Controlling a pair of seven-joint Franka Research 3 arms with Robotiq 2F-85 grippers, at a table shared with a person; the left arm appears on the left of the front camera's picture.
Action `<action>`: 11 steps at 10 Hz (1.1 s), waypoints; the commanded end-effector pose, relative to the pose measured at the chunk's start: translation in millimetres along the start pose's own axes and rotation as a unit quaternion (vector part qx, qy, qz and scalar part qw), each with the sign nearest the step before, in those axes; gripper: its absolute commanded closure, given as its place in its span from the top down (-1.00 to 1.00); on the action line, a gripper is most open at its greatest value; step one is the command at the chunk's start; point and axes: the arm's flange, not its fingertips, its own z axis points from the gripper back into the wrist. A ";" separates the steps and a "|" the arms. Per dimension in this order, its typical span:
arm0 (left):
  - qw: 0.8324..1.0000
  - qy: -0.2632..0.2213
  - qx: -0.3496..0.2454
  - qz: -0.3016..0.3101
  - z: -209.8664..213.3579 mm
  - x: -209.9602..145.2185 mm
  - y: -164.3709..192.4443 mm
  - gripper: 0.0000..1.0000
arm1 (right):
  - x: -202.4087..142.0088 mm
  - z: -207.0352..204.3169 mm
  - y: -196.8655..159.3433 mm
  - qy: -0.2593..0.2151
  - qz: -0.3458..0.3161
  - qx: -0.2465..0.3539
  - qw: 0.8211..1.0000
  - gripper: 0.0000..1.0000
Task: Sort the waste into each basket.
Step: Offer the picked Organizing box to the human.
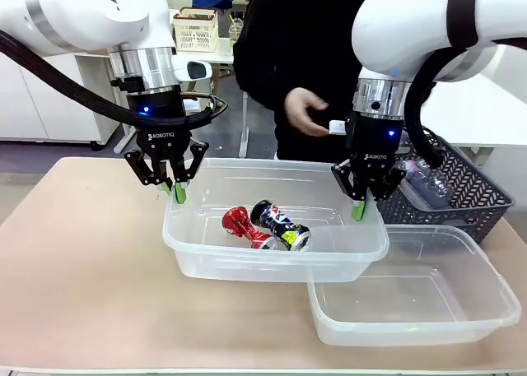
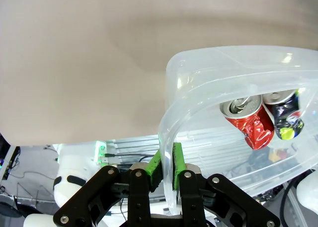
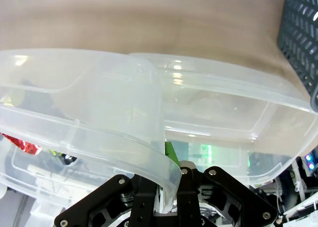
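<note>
Front view | left hand (image 1: 178,191), right hand (image 1: 358,205) pinch clear rounded tub (image 1: 247,265) rim | crumpled cans (image 1: 280,225) inside

Left tub (image 1: 247,265), right tub (image 1: 412,331): clear, colourless.
Crushed can (image 1: 243,225): red, silver top.
Second can (image 1: 282,226): dark blue, red-white print, yellow patch.
Left gripper (image 1: 176,193), right gripper (image 1: 358,210): black, green pads.
Lattice basket (image 1: 469,199): dark grey.
Desk (image 1: 82,269): pale beige.

"ROBOTIQ" on the left pincer (image 1: 179,196) and on the right pincer (image 1: 359,211), partial "RANK" on the right arm (image 1: 436,14)
</note>
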 end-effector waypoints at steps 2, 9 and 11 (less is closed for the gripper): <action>1.000 -0.003 -0.007 0.003 3.1 -5.2 -1.2 -0.84 | -1.1 3.4 1.0 -0.002 0.005 -0.007 1.000 -0.89; 1.000 -0.003 -0.007 0.003 3.1 -5.2 -1.2 -0.84 | -1.1 3.4 1.0 -0.002 0.005 -0.007 1.000 -0.89; 1.000 -0.003 -0.007 0.003 3.1 -5.2 -1.2 -0.84 | -1.1 3.4 1.0 -0.002 0.005 -0.007 1.000 -0.89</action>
